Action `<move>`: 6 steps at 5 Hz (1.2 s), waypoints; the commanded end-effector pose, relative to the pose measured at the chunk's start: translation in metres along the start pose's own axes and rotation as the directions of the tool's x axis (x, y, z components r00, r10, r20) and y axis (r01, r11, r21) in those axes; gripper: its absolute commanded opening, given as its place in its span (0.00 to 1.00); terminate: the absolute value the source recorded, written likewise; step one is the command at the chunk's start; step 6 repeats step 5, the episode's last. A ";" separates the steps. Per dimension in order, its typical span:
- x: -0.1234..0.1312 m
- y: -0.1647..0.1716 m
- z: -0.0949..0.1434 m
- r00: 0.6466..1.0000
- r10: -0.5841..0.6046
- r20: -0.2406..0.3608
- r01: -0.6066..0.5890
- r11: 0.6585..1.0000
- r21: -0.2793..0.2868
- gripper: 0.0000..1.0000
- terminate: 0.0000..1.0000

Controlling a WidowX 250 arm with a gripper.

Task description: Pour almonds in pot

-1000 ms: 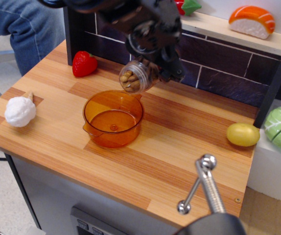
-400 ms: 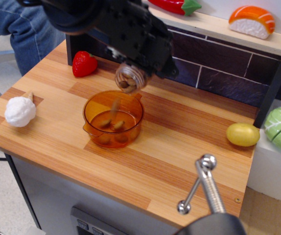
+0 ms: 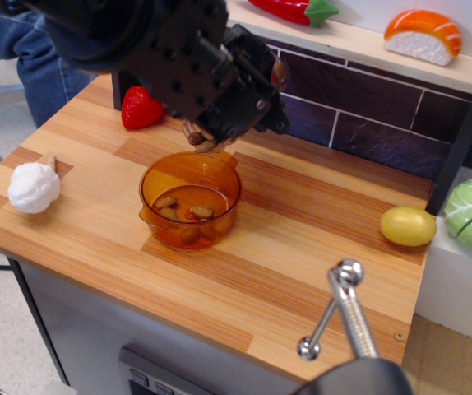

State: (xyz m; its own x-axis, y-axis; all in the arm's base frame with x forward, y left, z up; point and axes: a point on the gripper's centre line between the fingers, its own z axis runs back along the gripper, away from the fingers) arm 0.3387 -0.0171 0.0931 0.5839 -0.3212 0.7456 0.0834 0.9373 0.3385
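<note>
The gripper (image 3: pixel 219 99) clamps the clear plastic jar (image 3: pixel 201 134), tipped mouth-down just above the rear rim of the pot (image 3: pixel 190 197) so its contents drop inside. Several almonds (image 3: pixel 185 216), brown ovals, lie on the pot's floor. The pot is translucent orange, round, smooth-walled, resting on the striped wooden counter (image 3: pixel 302 247).

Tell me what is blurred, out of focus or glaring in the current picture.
In the only view, observation.image: the dark gripper and the tipped jar mouth are smeared by motion; the metal handle in the foreground is softly out of focus; the almonds show through the translucent pot with mild sheen on its rim; lighting is even, shadows on the wooden counter faint.
</note>
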 end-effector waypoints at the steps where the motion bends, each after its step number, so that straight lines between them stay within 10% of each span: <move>1: 0.005 0.005 0.002 0.995 0.003 0.104 -0.009 0.998 0.055 0.00 0.00; 4: 0.013 -0.003 -0.002 0.995 0.028 0.099 -0.035 0.997 0.063 0.00 0.00; 5: 0.013 -0.004 0.000 0.999 0.037 0.036 -0.039 0.998 0.040 0.00 1.00; 6: 0.013 -0.004 0.000 0.999 0.037 0.036 -0.039 0.998 0.040 0.00 1.00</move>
